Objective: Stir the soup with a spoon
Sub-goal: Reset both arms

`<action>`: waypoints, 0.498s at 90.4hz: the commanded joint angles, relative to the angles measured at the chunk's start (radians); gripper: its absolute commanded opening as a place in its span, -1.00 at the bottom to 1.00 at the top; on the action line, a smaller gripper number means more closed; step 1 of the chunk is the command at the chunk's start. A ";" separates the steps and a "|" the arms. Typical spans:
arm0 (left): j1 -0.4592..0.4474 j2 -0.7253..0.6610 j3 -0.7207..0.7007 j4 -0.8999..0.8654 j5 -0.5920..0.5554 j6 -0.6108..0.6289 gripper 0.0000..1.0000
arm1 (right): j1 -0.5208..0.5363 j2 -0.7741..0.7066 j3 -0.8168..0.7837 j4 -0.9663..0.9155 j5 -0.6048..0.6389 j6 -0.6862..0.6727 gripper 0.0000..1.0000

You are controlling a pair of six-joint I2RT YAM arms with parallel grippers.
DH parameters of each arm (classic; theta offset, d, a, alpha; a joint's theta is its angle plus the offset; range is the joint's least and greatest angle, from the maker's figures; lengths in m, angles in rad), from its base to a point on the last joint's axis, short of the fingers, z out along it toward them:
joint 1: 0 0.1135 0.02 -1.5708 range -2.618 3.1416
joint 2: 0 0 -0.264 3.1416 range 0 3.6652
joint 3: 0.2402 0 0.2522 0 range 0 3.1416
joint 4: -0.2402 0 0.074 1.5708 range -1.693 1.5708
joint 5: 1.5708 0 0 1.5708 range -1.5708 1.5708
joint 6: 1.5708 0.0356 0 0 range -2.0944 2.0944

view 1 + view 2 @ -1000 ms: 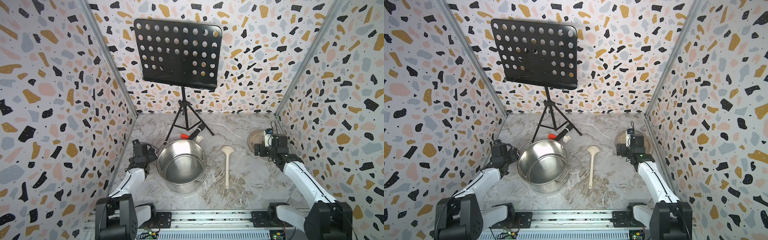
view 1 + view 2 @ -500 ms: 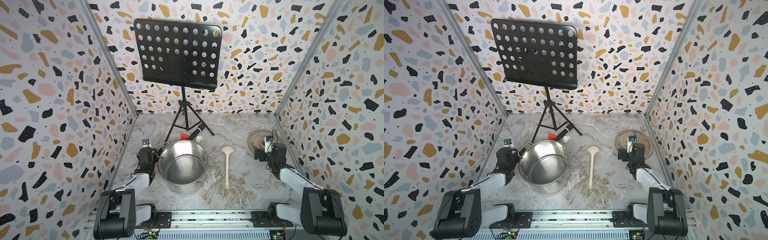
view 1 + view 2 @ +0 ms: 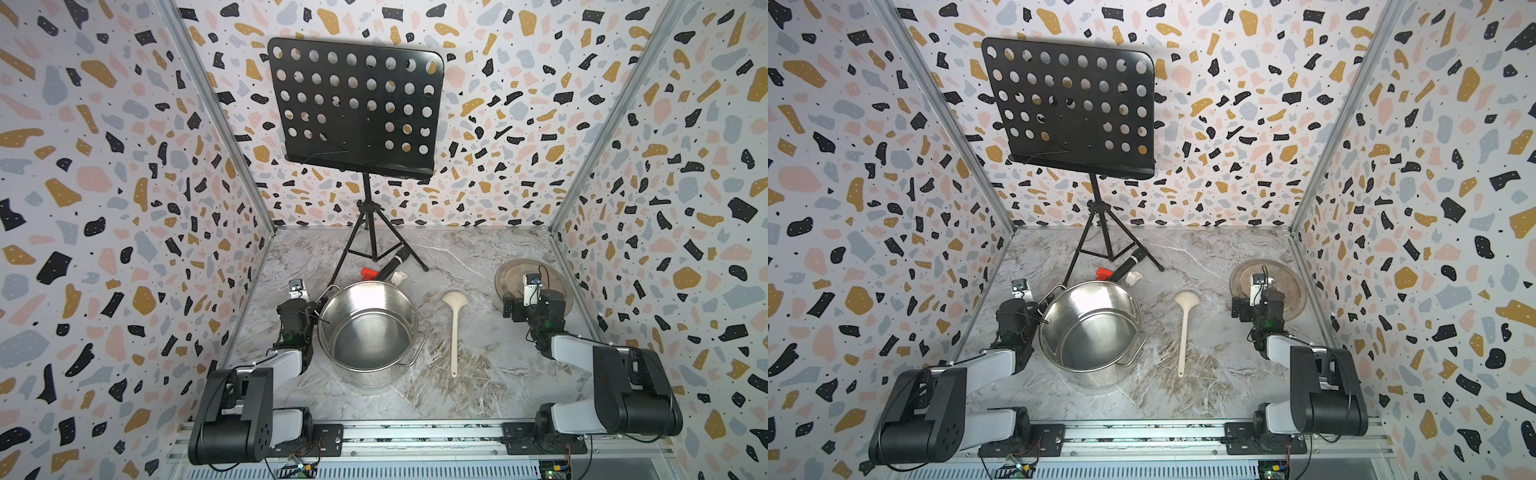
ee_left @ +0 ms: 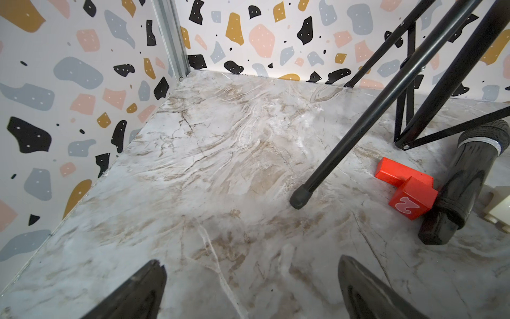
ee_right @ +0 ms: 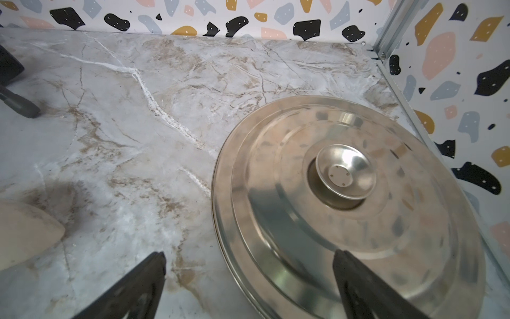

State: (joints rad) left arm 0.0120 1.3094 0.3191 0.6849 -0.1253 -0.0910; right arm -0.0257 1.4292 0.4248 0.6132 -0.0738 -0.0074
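The cream-white spoon lies flat on the marble floor to the right of the steel pot, bowl toward the back wall. The soup is only the shiny pot, standing uncovered with no liquid showing. My left gripper sits low against the pot's left side, open, with bare floor between its fingers. My right gripper is open right of the spoon, over the near edge of the lid and holding nothing. The spoon's bowl shows at the edge of the right wrist view.
The flat steel lid lies at the back right near the wall. A black music stand on a tripod rises behind the pot. A black microphone, a red block and a small white block lie at its feet.
Both arms have moved, the left gripper slightly to the right and the right gripper lower. Both grippers stay open. The pot has slid slightly to the right; the spoon and lid have not moved.
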 commanded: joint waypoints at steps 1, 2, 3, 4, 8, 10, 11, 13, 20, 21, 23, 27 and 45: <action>-0.050 0.048 -0.008 0.101 0.007 0.053 0.99 | 0.008 0.044 0.007 0.097 0.010 -0.008 1.00; -0.051 0.057 -0.012 0.122 0.006 0.054 0.99 | 0.008 0.050 0.007 0.104 0.012 -0.010 1.00; -0.051 0.066 -0.017 0.143 0.005 0.052 0.99 | 0.010 0.054 0.007 0.103 0.015 -0.010 1.00; -0.052 0.080 -0.022 0.170 0.005 0.051 0.99 | 0.011 0.055 0.009 0.098 0.017 -0.010 1.00; -0.057 0.113 -0.035 0.228 -0.006 0.055 0.99 | 0.014 0.046 0.012 0.077 0.024 -0.011 1.00; -0.059 0.109 -0.032 0.212 -0.007 0.056 0.99 | 0.015 0.047 0.007 0.095 0.028 -0.010 1.00; -0.060 0.105 -0.030 0.195 -0.008 0.057 0.99 | 0.015 0.049 0.004 0.105 0.029 -0.010 1.00; -0.062 0.091 -0.021 0.160 -0.009 0.057 0.99 | 0.015 0.053 0.000 0.113 0.035 -0.010 1.00; -0.065 0.099 -0.019 0.170 -0.018 0.061 0.99 | 0.022 0.056 -0.014 0.131 0.063 -0.009 1.00; -0.066 0.100 -0.020 0.173 -0.019 0.061 0.99 | 0.025 0.058 -0.020 0.147 0.069 -0.009 1.00; -0.067 0.098 -0.018 0.167 -0.020 0.062 0.99 | 0.029 0.071 -0.039 0.201 0.079 -0.010 1.00; -0.067 0.093 -0.014 0.148 -0.022 0.058 0.99 | 0.033 0.098 -0.061 0.262 0.083 -0.013 1.00; -0.069 0.104 -0.005 0.143 -0.028 0.056 0.99 | 0.034 0.106 -0.043 0.235 0.084 -0.012 1.00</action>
State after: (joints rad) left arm -0.0471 1.4082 0.3073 0.7975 -0.1558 -0.0433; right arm 0.0040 1.5337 0.3820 0.7876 -0.0067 -0.0093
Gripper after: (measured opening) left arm 0.993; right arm 0.994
